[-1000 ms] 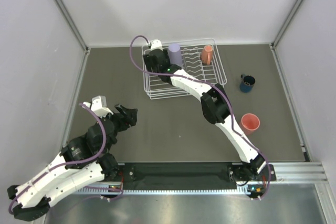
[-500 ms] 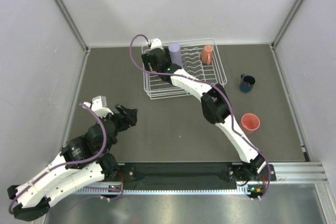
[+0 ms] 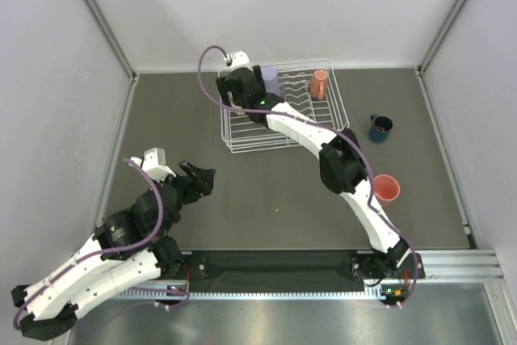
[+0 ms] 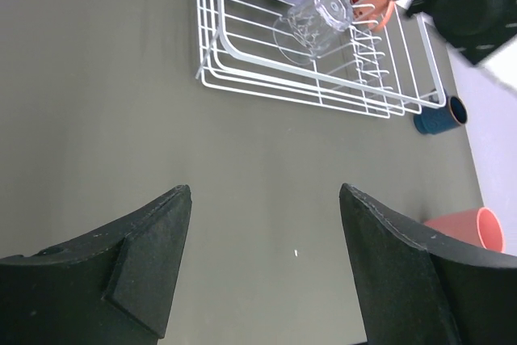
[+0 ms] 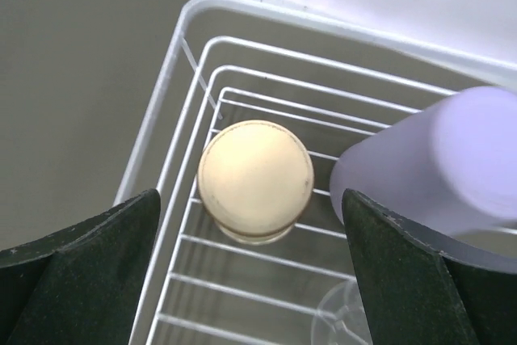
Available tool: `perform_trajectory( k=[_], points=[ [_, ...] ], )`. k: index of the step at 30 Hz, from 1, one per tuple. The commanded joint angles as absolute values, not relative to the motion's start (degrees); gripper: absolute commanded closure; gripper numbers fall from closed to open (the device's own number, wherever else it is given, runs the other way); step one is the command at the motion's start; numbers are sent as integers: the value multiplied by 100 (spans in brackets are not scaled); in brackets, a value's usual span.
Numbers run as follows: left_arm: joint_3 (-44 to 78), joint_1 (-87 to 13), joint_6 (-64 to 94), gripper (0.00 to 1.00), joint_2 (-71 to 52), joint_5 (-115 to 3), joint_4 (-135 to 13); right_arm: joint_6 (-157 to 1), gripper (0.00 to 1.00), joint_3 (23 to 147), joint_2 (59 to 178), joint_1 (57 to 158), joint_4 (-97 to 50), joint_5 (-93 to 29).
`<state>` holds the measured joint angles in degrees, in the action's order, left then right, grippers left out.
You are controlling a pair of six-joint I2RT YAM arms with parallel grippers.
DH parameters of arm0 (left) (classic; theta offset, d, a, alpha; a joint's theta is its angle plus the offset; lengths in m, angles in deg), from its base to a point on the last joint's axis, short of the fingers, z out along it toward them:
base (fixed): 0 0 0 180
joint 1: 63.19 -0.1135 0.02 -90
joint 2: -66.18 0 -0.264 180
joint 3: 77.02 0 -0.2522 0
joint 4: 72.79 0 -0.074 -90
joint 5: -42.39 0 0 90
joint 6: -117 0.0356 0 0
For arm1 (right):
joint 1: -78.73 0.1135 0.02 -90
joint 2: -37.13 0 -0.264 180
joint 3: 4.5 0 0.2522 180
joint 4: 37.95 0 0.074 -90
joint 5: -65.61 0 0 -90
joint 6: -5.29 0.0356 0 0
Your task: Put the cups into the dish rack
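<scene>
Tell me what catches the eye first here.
The right arm stretches to the white dish rack at the far side, its jaws open above a cream upturned cup beside the lavender tumbler. A pink tumbler and dark blue mug stand on the table, right of the rack.

bright even light, shadows faint and soft; the lavender tumbler (image 5: 452, 159) looks blurry up close in the right wrist view.
</scene>
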<state>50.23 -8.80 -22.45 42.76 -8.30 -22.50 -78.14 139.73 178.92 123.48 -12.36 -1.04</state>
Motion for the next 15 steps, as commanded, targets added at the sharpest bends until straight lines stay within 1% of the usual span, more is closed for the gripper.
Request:
perform_trajectory(
  k=[1,7,8,10,11,13,14,15],
  points=[
    [4949,-870,-2449,20,4175,-1070,-2221,-7944,7,13645,16634,12539,-1330,223],
    [4844,-870,-2660,19,4052,-1447,-2150,-7681,5,12406,15229,12601,-716,645],
    [4826,-870,-2696,19,4034,-1552,-2150,-7637,5,11908,14791,12592,-671,689],
    [4808,-870,-2740,19,4008,-1650,-2168,-7505,5,11378,14341,12584,-522,760],
    [4817,-870,-2757,19,3990,-1702,-2185,-7443,5,10880,13886,12566,-295,856],
    [4808,-870,-2775,18,3885,-1860,-2203,-7094,5,10411,13436,12505,5,1057],
    [4791,-870,-2758,17,3832,-1931,-2238,-6952,5,9896,12964,12478,294,1137],
    [4765,-870,-2731,17,3762,-2088,-2238,-6811,5,9630,12707,12382,427,1173]
  ],
)
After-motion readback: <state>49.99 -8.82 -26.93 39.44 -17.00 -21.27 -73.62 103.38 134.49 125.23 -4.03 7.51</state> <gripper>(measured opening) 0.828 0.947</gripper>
